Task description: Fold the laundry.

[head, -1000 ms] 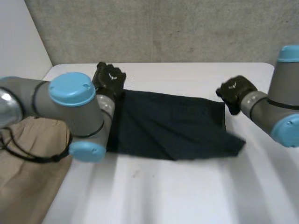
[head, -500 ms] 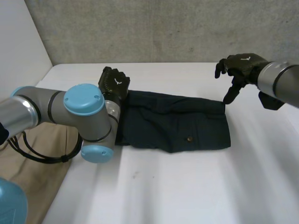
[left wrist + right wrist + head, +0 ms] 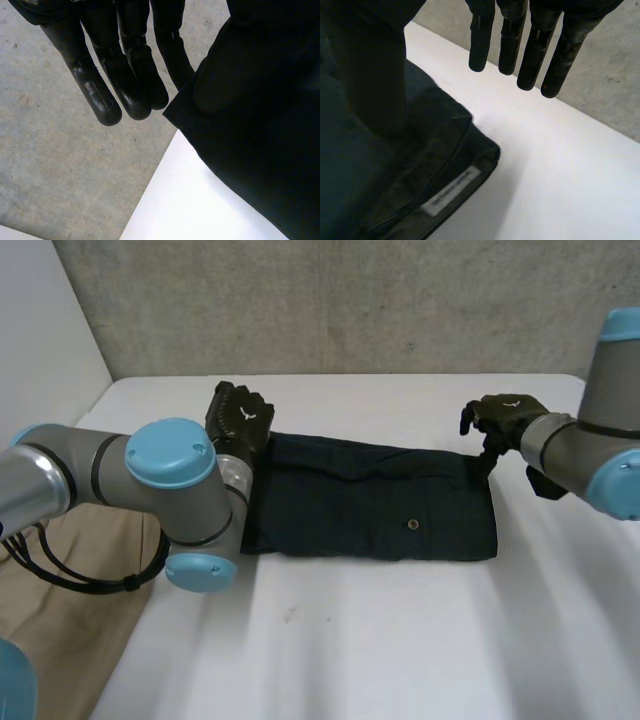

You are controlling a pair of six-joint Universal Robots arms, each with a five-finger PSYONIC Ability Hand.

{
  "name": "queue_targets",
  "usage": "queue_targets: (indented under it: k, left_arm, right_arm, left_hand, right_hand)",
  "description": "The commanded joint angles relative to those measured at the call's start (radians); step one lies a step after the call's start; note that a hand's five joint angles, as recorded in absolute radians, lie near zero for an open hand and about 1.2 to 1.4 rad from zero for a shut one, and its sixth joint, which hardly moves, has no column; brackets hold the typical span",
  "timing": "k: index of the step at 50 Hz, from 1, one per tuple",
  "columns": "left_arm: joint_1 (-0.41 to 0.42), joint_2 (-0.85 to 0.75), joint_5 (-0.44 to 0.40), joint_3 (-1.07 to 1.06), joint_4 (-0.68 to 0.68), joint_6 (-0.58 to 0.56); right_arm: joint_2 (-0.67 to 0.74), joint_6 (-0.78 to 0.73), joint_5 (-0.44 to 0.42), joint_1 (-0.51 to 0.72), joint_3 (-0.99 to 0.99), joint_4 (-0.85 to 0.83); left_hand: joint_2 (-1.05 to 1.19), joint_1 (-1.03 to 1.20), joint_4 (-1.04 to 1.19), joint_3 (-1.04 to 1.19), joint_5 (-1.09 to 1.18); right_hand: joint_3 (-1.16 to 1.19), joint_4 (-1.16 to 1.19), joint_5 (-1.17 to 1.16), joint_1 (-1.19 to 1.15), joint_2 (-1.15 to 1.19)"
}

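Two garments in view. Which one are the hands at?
The dark navy garment, flat mid-table: left hand at one far corner, right hand at the other. The beige garment lies apart, beside the left arm.

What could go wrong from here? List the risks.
1. The left robot hand has curled fingers and the right robot hand has partly open, bent fingers at the far corners of the dark cloth; closing may miss it or catch only one layer.
2. The left arm hangs over the beige cloth and might drag it.
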State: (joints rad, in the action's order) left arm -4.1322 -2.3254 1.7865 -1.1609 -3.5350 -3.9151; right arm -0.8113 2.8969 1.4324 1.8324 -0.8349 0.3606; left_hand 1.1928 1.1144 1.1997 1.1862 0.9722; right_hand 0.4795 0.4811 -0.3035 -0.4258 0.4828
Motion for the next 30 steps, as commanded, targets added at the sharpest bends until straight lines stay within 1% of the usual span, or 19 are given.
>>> queue_targets:
  k: [1, 4, 8, 9, 12, 13, 20, 23, 24, 27, 30]
  left_arm:
    - [-0.003, -0.002, -0.001, 0.01, -0.038, -0.003]
    - [-0.005, -0.006, -0.002, 0.026, -0.058, -0.003]
    - [-0.006, -0.031, -0.016, 0.058, -0.064, -0.004]
    - [-0.006, -0.047, -0.036, 0.075, -0.064, -0.004]
    - [-0.011, -0.075, -0.065, 0.098, -0.064, -0.006]
    - [-0.019, -0.093, -0.082, 0.115, -0.064, -0.006]
    - [-0.034, -0.192, -0.101, 0.214, -0.062, -0.009]
    - [-0.045, -0.247, -0.102, 0.282, -0.064, -0.009]
    - [-0.051, -0.277, -0.102, 0.318, -0.064, -0.01]
    - [-0.056, -0.325, -0.102, 0.38, -0.064, -0.01]
    - [-0.06, -0.383, -0.102, 0.451, -0.064, -0.013]
  right_arm:
    - [0.112, 0.008, 0.013, 0.018, 0.121, 0.0]
    - [0.15, 0.01, 0.007, 0.019, 0.163, 0.043]
    - [0.207, 0.015, -0.018, 0.021, 0.227, 0.099]
    - [0.228, 0.022, -0.03, 0.021, 0.253, 0.118]
    - [0.251, 0.044, -0.052, 0.019, 0.299, 0.13]
    - [0.27, 0.059, -0.065, 0.018, 0.328, 0.132]
    - [0.325, 0.071, -0.07, 0.016, 0.421, 0.109]
    - [0.359, 0.068, -0.047, 0.016, 0.457, 0.041]
    - [0.375, 0.065, -0.026, 0.016, 0.471, -0.001]
    - [0.395, 0.053, 0.0, 0.016, 0.485, -0.043]
    - [0.426, -0.01, 0.02, 0.018, 0.494, -0.068]
  left_hand:
    - [0.203, 0.282, 0.197, 0.21, 0.25]
    - [0.203, 0.282, 0.197, 0.21, 0.25]
    - [0.203, 0.282, 0.197, 0.21, 0.25]
    - [0.203, 0.282, 0.197, 0.21, 0.25]
    - [0.203, 0.282, 0.197, 0.21, 0.25]
    - [0.203, 0.282, 0.197, 0.21, 0.25]
    - [0.203, 0.282, 0.197, 0.21, 0.25]
    - [0.203, 0.282, 0.197, 0.21, 0.25]
    - [0.203, 0.282, 0.197, 0.21, 0.25]
    - [0.203, 0.282, 0.197, 0.21, 0.25]
    - [0.203, 0.282, 0.197, 0.21, 0.25]
  right_hand:
    - [0.031, 0.03, -0.033, -0.085, 0.028]
    - [0.034, 0.032, -0.036, -0.088, 0.031]
    - [0.101, 0.1, -0.103, -0.155, 0.098]
    - [0.261, 0.26, -0.263, -0.315, 0.258]
    - [0.629, 0.627, -0.63, -0.683, 0.625]
    - [0.914, 0.912, -0.915, -0.968, 0.911]
    - [0.917, 0.915, -0.918, -0.97, 0.913]
    - [0.917, 0.915, -0.918, -0.97, 0.913]
    - [0.917, 0.915, -0.918, -0.97, 0.913]
    - [0.917, 0.915, -0.918, -0.97, 0.913]
    - [0.917, 0.915, -0.918, -0.97, 0.913]
